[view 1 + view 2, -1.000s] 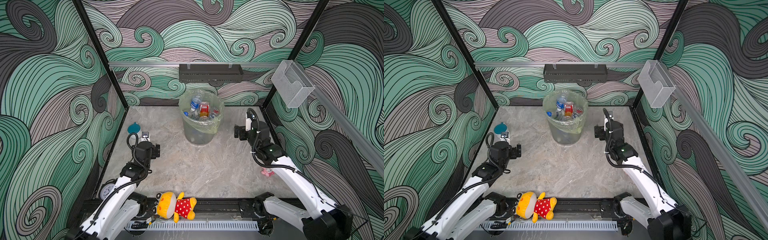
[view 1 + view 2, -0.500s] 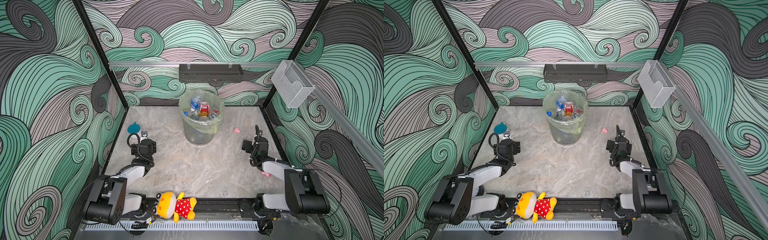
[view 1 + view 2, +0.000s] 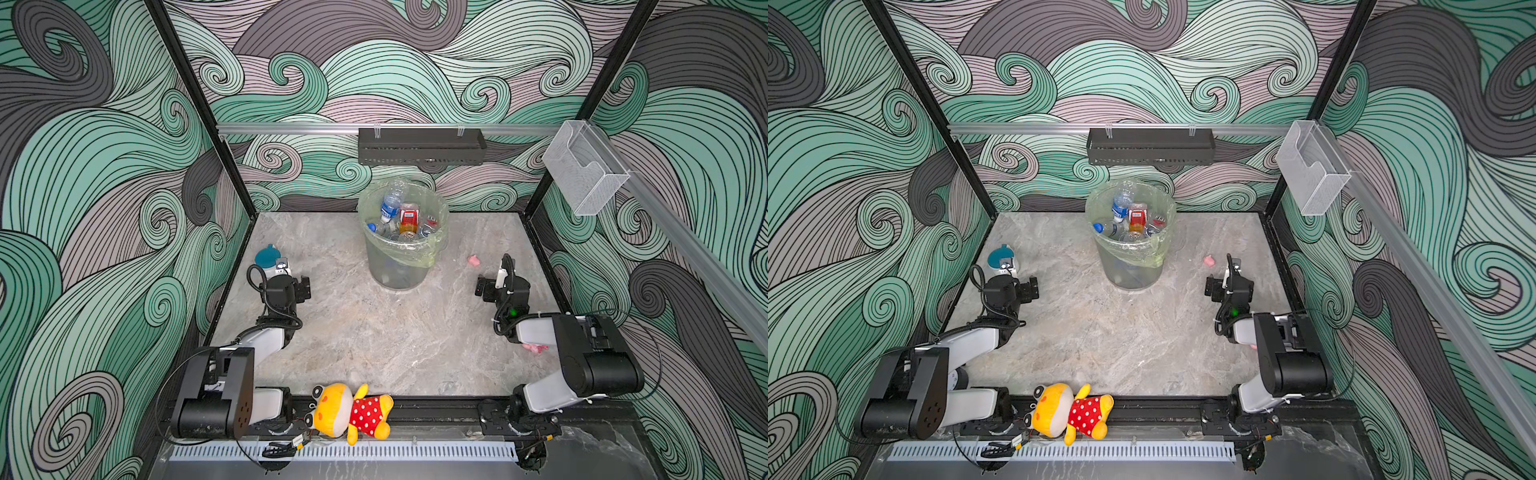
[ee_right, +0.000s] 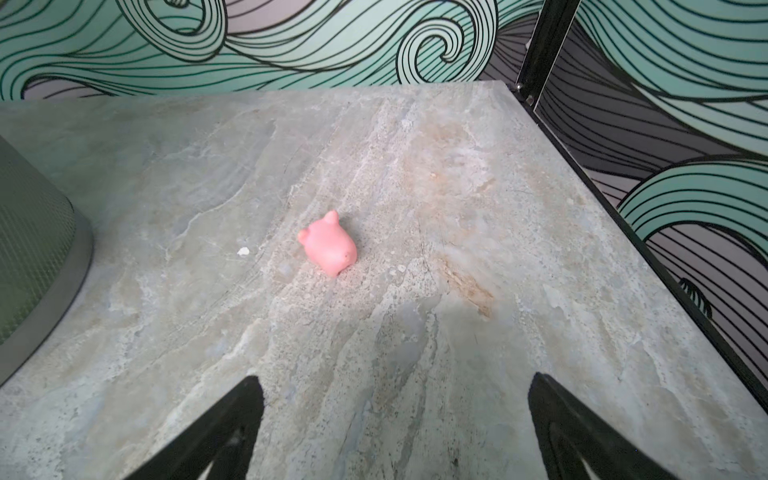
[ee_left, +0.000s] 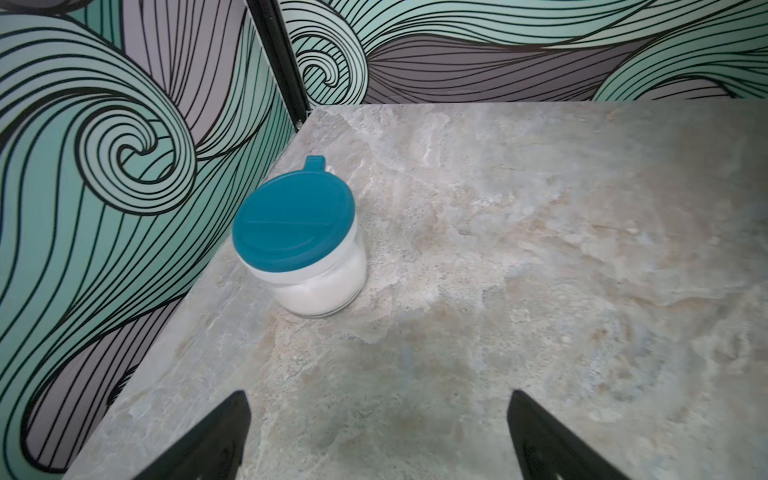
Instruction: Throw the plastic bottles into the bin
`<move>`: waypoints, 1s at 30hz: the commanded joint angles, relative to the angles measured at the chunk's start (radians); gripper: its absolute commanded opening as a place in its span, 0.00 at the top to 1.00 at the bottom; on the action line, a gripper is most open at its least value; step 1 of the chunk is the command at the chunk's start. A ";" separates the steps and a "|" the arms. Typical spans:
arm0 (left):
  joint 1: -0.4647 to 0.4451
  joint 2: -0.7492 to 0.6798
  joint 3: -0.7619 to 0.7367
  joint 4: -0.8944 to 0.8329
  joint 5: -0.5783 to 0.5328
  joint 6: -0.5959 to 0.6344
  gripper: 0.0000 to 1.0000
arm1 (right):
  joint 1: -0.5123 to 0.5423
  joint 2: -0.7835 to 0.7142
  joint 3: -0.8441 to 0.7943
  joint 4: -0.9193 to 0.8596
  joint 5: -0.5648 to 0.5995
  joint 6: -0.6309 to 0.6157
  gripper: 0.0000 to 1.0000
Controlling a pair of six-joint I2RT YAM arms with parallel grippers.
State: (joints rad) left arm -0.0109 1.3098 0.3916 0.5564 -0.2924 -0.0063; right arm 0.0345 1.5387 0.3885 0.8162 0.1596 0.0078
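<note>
A yellow toy (image 3: 353, 411) in a red dotted dress lies at the bottom middle of both top views. The left claw (image 5: 376, 397) is spread wide and empty, near a teal-lidded cup (image 5: 299, 245). The right claw (image 4: 395, 378) is spread wide and empty too, near a little pink pig (image 4: 328, 243). Higher up, in the middle, stands the bin (image 3: 399, 270), with the plastic bottles (image 3: 390, 208) piled inside.

Matt stone-look tabletop (image 3: 374, 332), translucent plastic bin (image 3: 395, 274) with thin glossy liner (image 3: 419, 254), clear plastic bottles (image 3: 390, 206)
</note>
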 commanded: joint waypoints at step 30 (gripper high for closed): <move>0.061 0.218 0.092 0.089 0.167 -0.053 0.01 | 0.002 -0.005 0.009 0.039 -0.012 -0.019 0.00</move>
State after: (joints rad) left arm 0.0456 1.5459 0.4679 0.6472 -0.1413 -0.0517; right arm 0.0345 1.5387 0.3885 0.8349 0.1562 0.0059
